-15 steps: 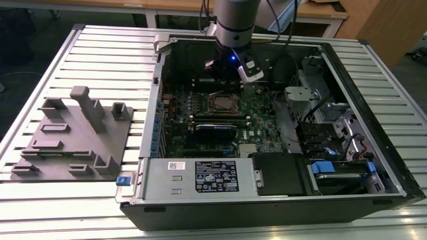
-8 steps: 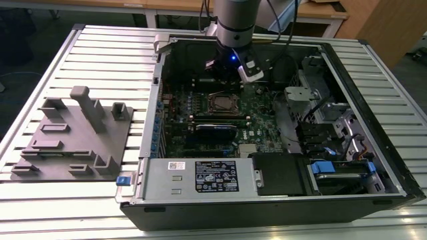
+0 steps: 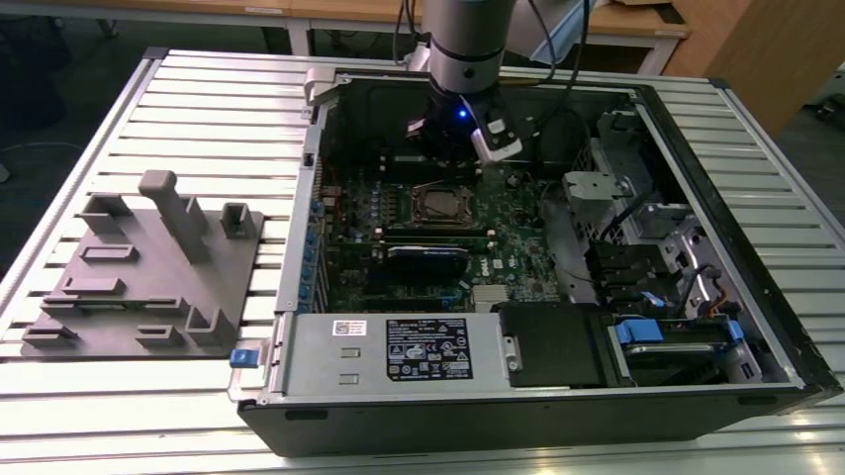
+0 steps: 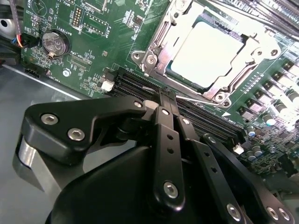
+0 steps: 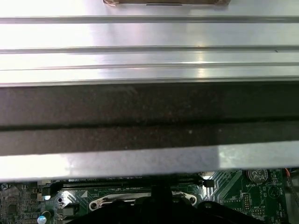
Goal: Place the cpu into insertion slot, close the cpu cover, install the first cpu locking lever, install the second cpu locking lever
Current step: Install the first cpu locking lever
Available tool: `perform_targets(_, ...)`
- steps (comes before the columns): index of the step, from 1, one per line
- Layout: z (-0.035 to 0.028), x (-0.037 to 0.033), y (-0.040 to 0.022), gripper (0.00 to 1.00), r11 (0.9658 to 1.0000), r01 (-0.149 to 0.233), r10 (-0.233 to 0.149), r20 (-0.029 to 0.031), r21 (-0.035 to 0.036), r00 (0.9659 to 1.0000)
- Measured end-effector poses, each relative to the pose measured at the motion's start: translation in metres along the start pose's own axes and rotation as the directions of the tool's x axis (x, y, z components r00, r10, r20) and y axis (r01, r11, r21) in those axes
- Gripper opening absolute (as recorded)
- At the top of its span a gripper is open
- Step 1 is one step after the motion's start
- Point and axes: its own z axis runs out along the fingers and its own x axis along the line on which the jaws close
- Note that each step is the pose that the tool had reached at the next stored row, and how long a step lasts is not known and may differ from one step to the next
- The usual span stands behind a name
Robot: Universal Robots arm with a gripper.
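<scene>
The cpu (image 4: 205,52), with its pale silver top, lies in the insertion slot (image 3: 441,205) on the green motherboard. The cpu cover (image 4: 154,49), a silvery frame, lies flat over it, and the chip shows through its window. My gripper (image 4: 168,95) hangs just beside the socket with its black fingers (image 4: 161,121) pressed together and nothing between them. Its tips sit over the black memory slots (image 4: 140,88) along the socket's edge. A thin metal lever rod (image 4: 201,99) runs along that edge, right by the tips. In the exterior view my gripper (image 3: 445,153) is inside the case, just behind the socket.
The open computer case (image 3: 317,327) lies on a slatted metal table (image 3: 212,109). A grey fixture block (image 3: 145,272) stands at the exterior view's left. A black card (image 3: 425,259), drive bays (image 3: 660,341) and cables (image 3: 620,213) crowd the case. A coin battery (image 4: 55,41) sits nearby.
</scene>
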Motion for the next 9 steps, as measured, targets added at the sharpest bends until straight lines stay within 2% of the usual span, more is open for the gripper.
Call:
perform_targets(4,0.0003,0.0000,0.0011,0.11,1.0000,0.000,0.000,-0.0002,0.0088,1.0000)
perform_targets(9,0.0007,0.0001,0.0016,0.11,1.0000,0.001,-0.001,-0.0002,0.0091,1.0000)
